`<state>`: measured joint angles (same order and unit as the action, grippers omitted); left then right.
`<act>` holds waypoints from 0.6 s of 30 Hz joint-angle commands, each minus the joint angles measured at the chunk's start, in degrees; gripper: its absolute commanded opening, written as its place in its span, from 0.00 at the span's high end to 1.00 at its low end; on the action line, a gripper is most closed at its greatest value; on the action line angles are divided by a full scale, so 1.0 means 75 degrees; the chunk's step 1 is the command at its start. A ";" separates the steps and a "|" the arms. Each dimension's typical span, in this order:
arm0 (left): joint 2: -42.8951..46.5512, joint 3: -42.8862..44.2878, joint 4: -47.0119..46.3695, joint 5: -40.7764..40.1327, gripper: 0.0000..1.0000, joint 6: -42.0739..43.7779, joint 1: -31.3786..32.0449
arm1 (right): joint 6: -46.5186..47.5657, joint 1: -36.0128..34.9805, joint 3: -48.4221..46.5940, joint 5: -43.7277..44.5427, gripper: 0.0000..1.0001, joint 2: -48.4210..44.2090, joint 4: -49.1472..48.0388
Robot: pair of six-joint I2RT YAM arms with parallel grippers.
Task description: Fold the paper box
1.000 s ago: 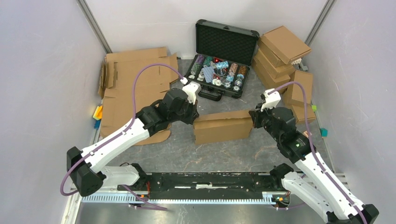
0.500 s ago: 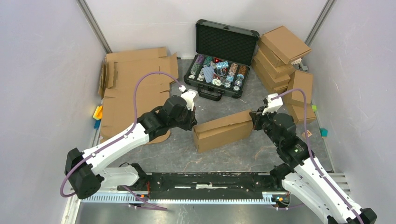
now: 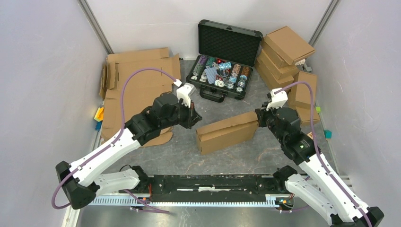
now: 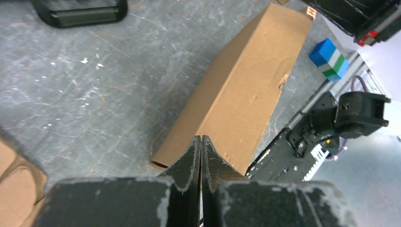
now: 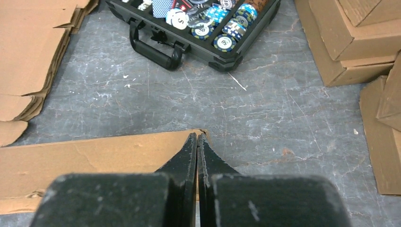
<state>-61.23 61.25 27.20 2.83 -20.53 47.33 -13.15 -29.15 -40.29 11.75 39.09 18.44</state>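
two grippers, both pinched together on nothing: left gripper [image 4: 201, 141], right gripper [image 5: 197, 137]. in the last second the paper box [image 3: 228, 132] swung from level to slanted, right end higher in the overhead frame, and the left arm backed off upward. box sits mid-frame on the grey table [image 3: 189, 156] and looks closed already, so likely just repositioning, not folding. left arm stretched low, tips by the box's left end, contact unclear; right arm bent, tips at the box's right corner.
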 commanded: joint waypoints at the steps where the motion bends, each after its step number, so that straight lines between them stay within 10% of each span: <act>1: 0.0170 -0.0668 -0.0497 0.0977 0.98 -0.0535 -0.0018 | -0.0039 -0.0002 0.0410 0.0207 1.00 -0.0079 0.0049; 18: 0.0630 -0.0512 -0.0243 0.0886 0.98 -0.0392 -0.0018 | -0.0096 -0.0004 0.0419 0.0060 1.00 -0.0087 -0.0019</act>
<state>-58.17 51.48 25.02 8.93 -23.90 47.33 -14.68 -29.15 -34.04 12.34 36.99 15.38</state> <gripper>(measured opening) 0.029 0.004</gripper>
